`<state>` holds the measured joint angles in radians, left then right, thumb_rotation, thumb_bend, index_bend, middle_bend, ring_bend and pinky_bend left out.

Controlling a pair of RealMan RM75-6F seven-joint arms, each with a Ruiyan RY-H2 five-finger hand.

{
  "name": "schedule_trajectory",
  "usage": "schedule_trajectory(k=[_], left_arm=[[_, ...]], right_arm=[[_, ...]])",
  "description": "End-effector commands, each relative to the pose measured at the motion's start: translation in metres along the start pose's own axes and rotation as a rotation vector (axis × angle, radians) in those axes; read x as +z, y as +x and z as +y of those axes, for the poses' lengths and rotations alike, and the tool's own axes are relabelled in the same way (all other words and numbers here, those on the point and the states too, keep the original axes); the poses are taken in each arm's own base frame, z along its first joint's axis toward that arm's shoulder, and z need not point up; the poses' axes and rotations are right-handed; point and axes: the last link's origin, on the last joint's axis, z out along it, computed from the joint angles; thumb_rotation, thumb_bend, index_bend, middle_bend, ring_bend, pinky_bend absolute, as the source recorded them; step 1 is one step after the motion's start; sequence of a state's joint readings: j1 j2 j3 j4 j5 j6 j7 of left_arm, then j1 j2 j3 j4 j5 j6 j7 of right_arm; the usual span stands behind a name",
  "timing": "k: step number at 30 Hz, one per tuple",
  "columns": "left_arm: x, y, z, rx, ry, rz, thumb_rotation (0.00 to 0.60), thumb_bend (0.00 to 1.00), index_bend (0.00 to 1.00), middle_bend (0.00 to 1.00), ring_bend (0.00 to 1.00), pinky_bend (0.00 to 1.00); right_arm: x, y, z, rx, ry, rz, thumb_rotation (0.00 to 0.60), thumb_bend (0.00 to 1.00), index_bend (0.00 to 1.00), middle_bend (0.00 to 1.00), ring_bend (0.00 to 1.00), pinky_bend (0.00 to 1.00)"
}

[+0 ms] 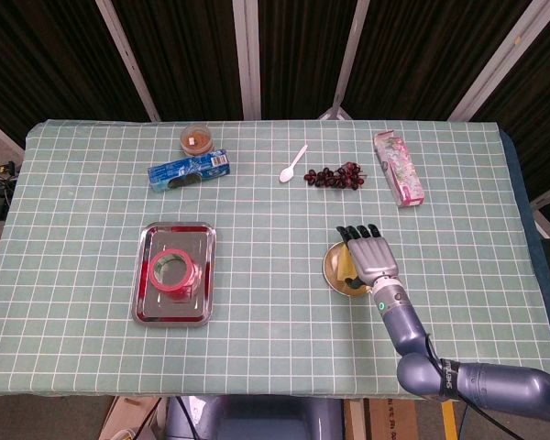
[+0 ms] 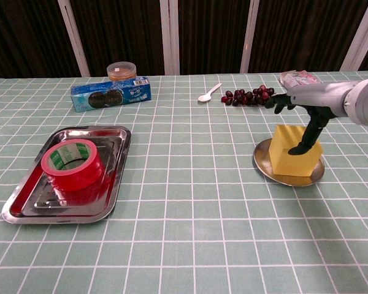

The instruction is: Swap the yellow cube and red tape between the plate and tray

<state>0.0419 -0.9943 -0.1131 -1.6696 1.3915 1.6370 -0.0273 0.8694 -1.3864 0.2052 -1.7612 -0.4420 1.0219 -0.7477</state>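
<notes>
A yellow cube [image 2: 290, 154] sits on a small round metal plate [image 2: 263, 164] right of centre. My right hand [image 2: 307, 103] hovers over the cube's top with its fingers stretched out flat and apart, and the thumb hangs down at the cube's front right face. In the head view this right hand [image 1: 371, 256] hides most of the cube [image 1: 347, 266] and part of the plate [image 1: 334, 275]. It grips nothing that I can see. The red tape roll [image 1: 172, 270] [image 2: 72, 164] lies in the steel tray [image 1: 147, 307] [image 2: 118, 152] at the left. My left hand is out of both views.
Along the far side lie a blue cookie pack [image 1: 190, 170] [image 2: 110, 95], a round jar [image 1: 196, 138], a white spoon [image 1: 293, 163], dark grapes [image 1: 335, 176] [image 2: 248, 97] and a pink packet [image 1: 399, 167]. The checked cloth between tray and plate is bare.
</notes>
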Motion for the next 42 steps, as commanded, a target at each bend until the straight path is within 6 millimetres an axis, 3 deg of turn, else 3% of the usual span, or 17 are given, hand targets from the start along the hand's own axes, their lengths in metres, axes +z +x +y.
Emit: schedule_trajectory(k=[1,7,15,21,26,33,36,42], left_arm=[[0.001,0.0,0.0,0.001,0.002,0.0,0.6,0.0,0.18,0.0,0.0,0.09],[0.001,-0.002,0.002,0.001,0.002,0.001,0.6,0.0,0.18,0.0,0.0,0.09],[0.001,-0.002,0.002,-0.006,0.0,0.003,0.6,0.0,0.18,0.0,0.0,0.09],[-0.001,0.0,0.003,-0.012,-0.004,0.01,0.6,0.0,0.18,0.0,0.0,0.09],[-0.002,0.001,0.003,-0.019,-0.005,0.008,0.6,0.0,0.18,0.0,0.0,0.09],[-0.001,0.001,0.001,-0.018,0.004,0.012,0.6,0.0,0.18,0.0,0.0,0.09],[0.0,0.001,0.0,-0.015,0.014,0.016,0.6,0.0,0.18,0.0,0.0,0.09],[0.001,0.003,-0.001,-0.006,0.027,0.029,0.6,0.0,0.18,0.0,0.0,0.09]], right_arm=[[0.002,-0.005,0.002,-0.004,-0.002,-0.02,0.6,0.26,0.1,0.16,0.12,0.0],[0.003,-0.009,0.003,-0.008,-0.002,-0.032,0.6,0.26,0.12,0.19,0.15,0.0],[0.011,-0.009,0.003,0.004,-0.015,0.036,0.6,0.26,0.35,0.37,0.34,0.01],[0.014,-0.016,0.004,-0.022,-0.018,0.039,0.6,0.26,0.42,0.44,0.41,0.05],[0.014,-0.008,0.0,-0.014,0.001,0.084,0.6,0.26,0.44,0.47,0.44,0.07],[0.003,0.042,-0.027,-0.009,0.08,0.208,0.6,0.26,0.45,0.47,0.44,0.07],[-0.001,0.063,-0.05,-0.031,0.13,0.227,0.6,0.26,0.45,0.47,0.44,0.07],[0.011,0.059,-0.103,-0.066,0.202,0.161,0.6,0.26,0.45,0.47,0.44,0.07]])
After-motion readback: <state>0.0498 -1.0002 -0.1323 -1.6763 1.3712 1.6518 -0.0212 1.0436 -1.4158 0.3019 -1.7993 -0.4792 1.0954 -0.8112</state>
